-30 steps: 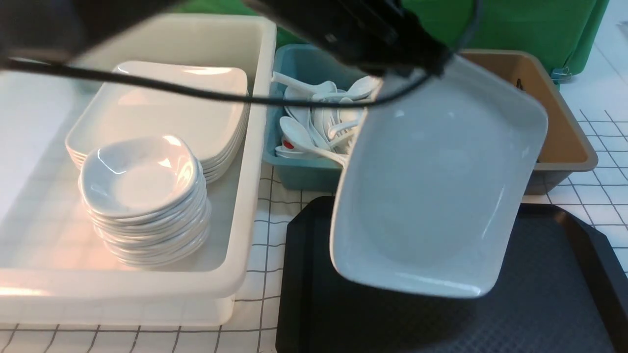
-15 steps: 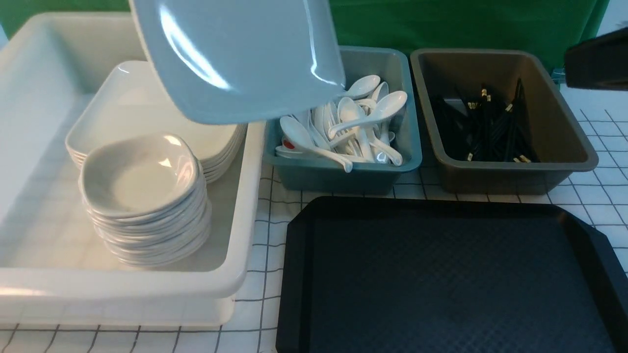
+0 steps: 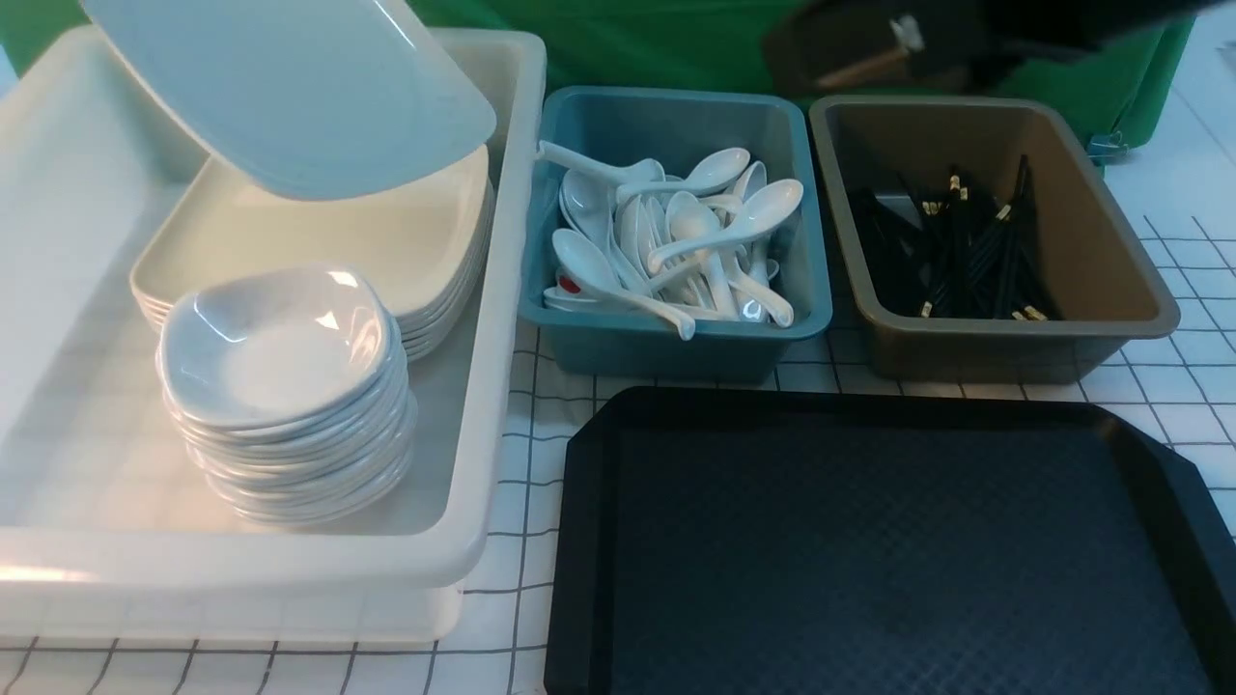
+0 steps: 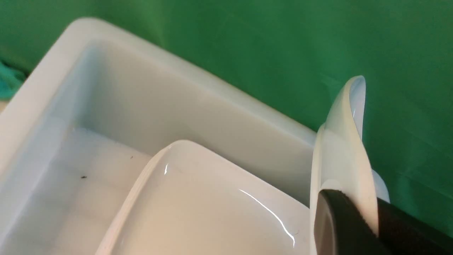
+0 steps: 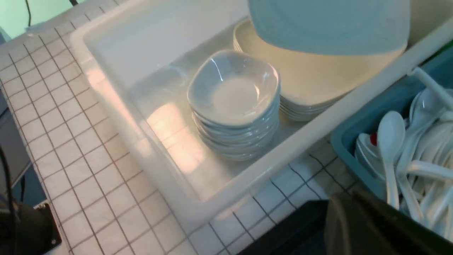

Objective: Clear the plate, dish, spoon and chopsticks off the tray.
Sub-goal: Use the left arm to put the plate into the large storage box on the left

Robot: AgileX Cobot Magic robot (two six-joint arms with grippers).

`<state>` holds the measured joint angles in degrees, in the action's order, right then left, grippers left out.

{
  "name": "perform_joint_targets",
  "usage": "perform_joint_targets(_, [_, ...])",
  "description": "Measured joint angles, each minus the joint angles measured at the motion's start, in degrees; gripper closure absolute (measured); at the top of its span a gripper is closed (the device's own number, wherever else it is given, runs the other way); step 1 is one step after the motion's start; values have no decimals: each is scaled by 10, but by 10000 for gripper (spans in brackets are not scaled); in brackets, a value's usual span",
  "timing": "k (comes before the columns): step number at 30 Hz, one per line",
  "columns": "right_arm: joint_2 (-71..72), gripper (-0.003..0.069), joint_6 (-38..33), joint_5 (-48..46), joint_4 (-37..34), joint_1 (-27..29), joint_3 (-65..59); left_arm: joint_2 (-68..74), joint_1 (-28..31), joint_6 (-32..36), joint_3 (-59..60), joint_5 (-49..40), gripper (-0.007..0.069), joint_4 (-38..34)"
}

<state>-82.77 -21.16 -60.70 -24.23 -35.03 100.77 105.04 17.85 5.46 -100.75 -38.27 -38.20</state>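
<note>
White gridded counter (image 3: 541, 405) carries everything. White tub (image 3: 483, 386) on the left, the biggest container. Black tray (image 3: 869, 541) sits front right, just beside the tub and in front of two bins.

Plate (image 3: 290, 87) is off the tray. It hangs tilted over the far end of the tub, above the plate stack (image 3: 386, 232). Can't tell if its low edge touches the stack. In the left wrist view it shows edge-on, nearly upright.

Brown bin (image 3: 1110, 241) far right, teal bin (image 3: 676, 125) between it and the tub. Stack of dishes (image 3: 280, 347) stands in the tub, touching the near side of the plate stack.

Left gripper (image 4: 357, 209) is clamped on the plate's rim, one black finger on each face. Right gripper (image 5: 354, 223) is closed with nothing in it. It is only a dark blur in the front view, up over the brown bin.

Spoons (image 3: 676, 241) heaped in the teal bin. Chopsticks (image 3: 966, 251) piled in the brown bin, gold bands showing.
</note>
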Motion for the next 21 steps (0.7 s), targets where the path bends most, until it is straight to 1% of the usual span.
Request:
perform_joint_targets(5, [-19, 650, 7, -1, 3, -4, 38, 32, 0, -22, 0, 14, 605, 3])
perform_joint_targets(9, [-22, 650, 15, -5, 6, -4, 48, 45, 0, -69, 1, 41, 605, 44])
perform_joint_targets(12, [-22, 650, 15, -7, 6, -4, 48, 49, 0, -87, 1, 41, 607, 66])
perform_joint_targets(16, [-24, 651, 15, -7, 7, -4, 48, 57, 0, -117, 13, 25, 608, 116])
perform_joint_targets(21, [-25, 651, 15, -7, 8, -4, 48, 58, 0, -127, 50, 10, 610, 132])
